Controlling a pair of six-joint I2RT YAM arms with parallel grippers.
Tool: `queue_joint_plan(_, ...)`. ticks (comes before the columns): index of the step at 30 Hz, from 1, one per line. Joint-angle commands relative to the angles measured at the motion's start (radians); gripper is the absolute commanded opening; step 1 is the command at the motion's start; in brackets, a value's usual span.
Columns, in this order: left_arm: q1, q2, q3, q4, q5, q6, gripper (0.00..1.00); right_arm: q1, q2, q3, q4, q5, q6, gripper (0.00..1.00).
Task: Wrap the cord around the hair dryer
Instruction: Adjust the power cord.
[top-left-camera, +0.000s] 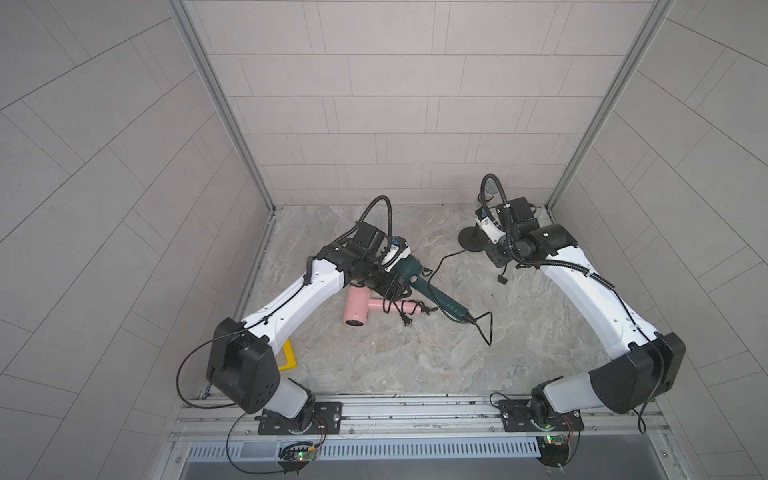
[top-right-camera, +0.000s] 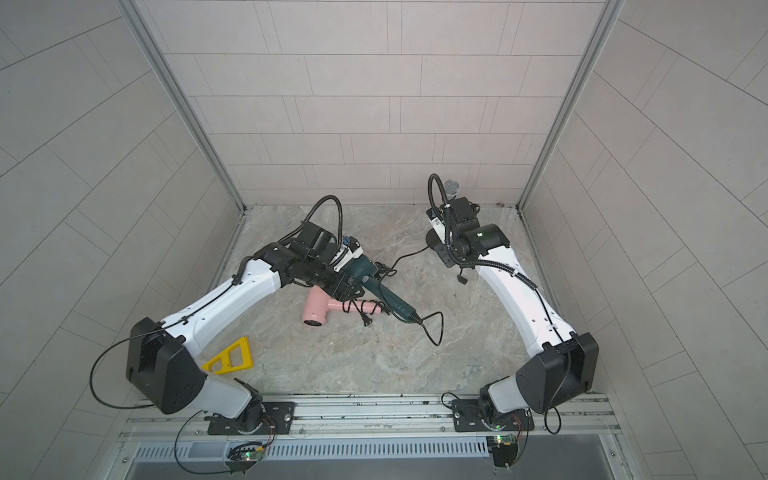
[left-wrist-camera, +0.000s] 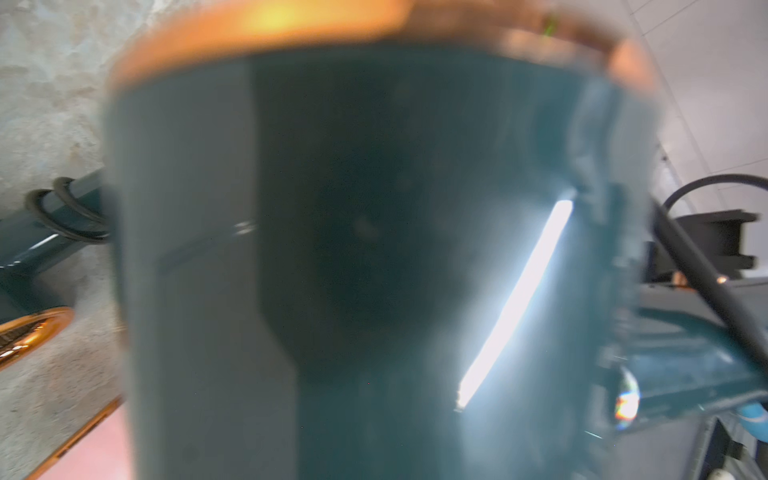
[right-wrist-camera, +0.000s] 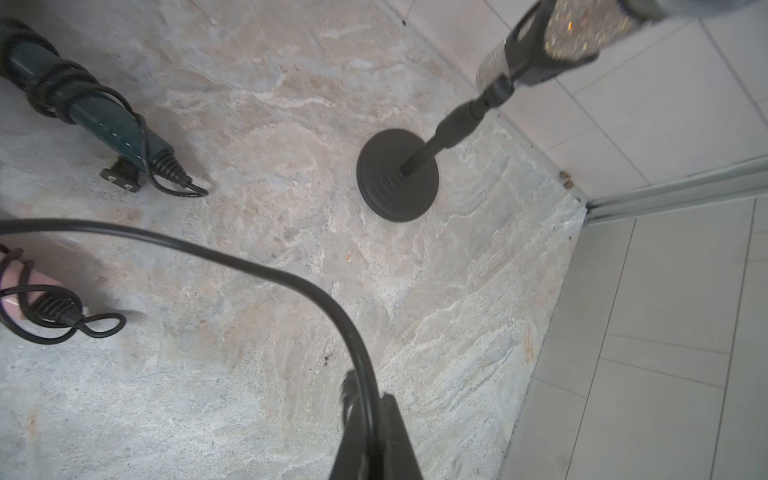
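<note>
Item: teal hair dryer (top-left-camera: 417, 276). Barrel clamped in the left claw (top-left-camera: 401, 266), handle slanting out past it above the desk (top-left-camera: 374, 365). Cord (right-wrist-camera: 249, 261): no turns about the handle yet, running slack to the right claw (right-wrist-camera: 371, 432), which is pressed together on it near the microphone stand (right-wrist-camera: 397, 174). Pink dryer (top-left-camera: 357, 309) lies just beside.

The right tool (right-wrist-camera: 368, 419) pinches the black cord (right-wrist-camera: 249, 264).

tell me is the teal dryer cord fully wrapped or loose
Loose: no coils circle the handle of the held teal dryer; the cord runs loose to the right gripper, shut on it.
</note>
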Motion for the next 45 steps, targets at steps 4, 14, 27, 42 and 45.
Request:
queue_joint_plan(4, 0.152, -0.130, -0.122, 0.303, 0.240, -0.191, 0.00, -0.038, -0.057, -0.168, 0.115, -0.033, 0.067, 0.00)
queue_joint_plan(14, 0.415, -0.186, -0.270, 0.579, 0.101, -0.534, 0.00, -0.039, -0.058, -0.365, 0.145, -0.015, 0.243, 0.00)
queue_joint_plan(27, 0.355, -0.179, -0.172, 0.477, 0.180, -0.568, 0.00, -0.026, -0.283, -0.547, 0.543, -0.572, 0.360, 0.67)
queue_joint_plan(42, 0.214, -0.177, -0.007, 0.396, 0.160, -0.632, 0.00, 0.124, -0.245, -0.813, 1.519, -0.723, 0.755, 0.63)
queue_joint_plan(45, 0.180, -0.161, 0.045, 0.348, 0.148, -0.618, 0.00, 0.173, -0.196, -0.813, 1.581, -0.675, 0.749, 0.63)
